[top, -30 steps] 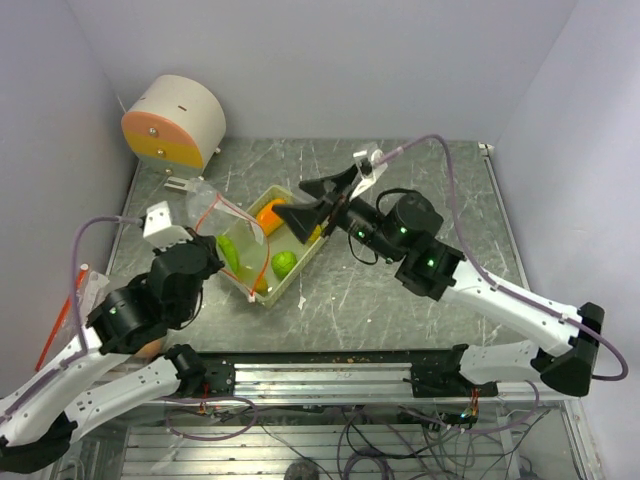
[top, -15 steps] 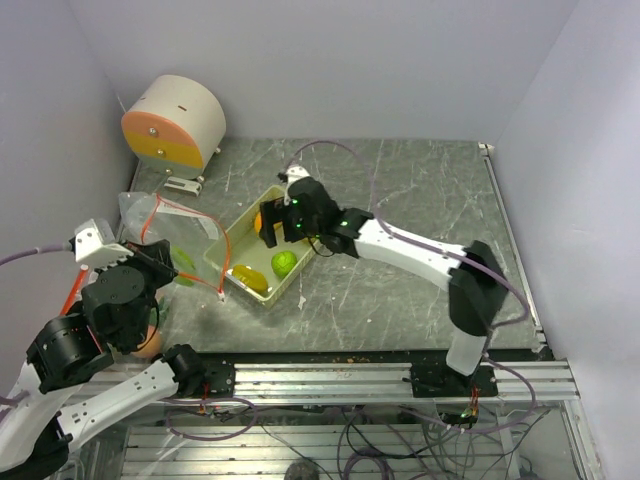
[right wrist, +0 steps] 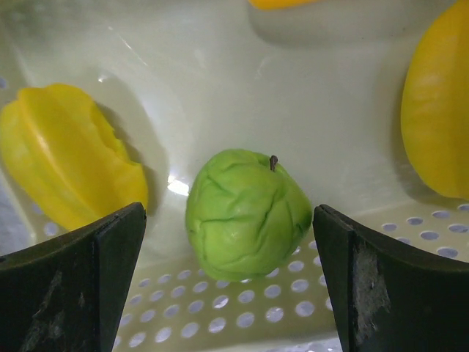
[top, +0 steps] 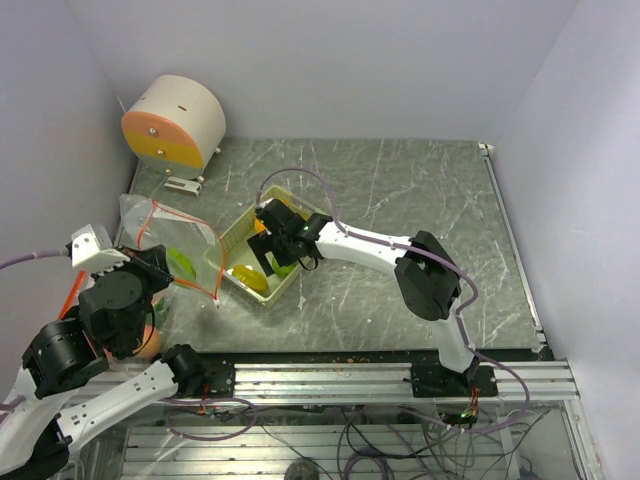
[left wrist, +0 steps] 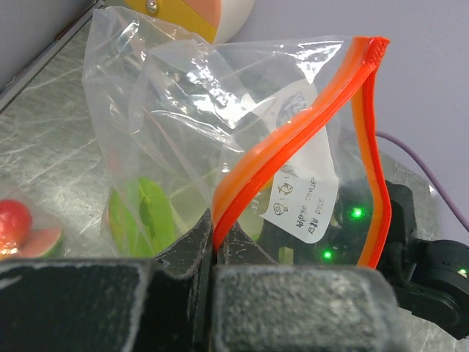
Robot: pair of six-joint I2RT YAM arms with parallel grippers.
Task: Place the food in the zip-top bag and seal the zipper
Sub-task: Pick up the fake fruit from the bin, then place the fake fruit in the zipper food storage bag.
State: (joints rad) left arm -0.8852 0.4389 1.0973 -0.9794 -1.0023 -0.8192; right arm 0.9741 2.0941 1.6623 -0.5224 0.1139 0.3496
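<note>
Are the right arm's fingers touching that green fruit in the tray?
Apart. The right wrist view shows the right fingers open on either side of the green fruit, tray floor showing in both gaps, one only a sliver.

- clear zip-top bag (left wrist: 183, 95) with an orange-red zipper strip (left wrist: 293, 143)
- bright green wrinkled fruit (right wrist: 248, 214)
- yellow ridged fruit (right wrist: 69, 165)
- pale yellow-green tray (right wrist: 220, 81), dotted with round holes
- grey, mottled, scratched counter (top: 420, 190)

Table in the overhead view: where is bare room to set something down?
Free: table between the right arm and the right rail, and the far strip right of the round drum. Crowded: the left, with bag, tray, left gripper and right gripper.
</note>
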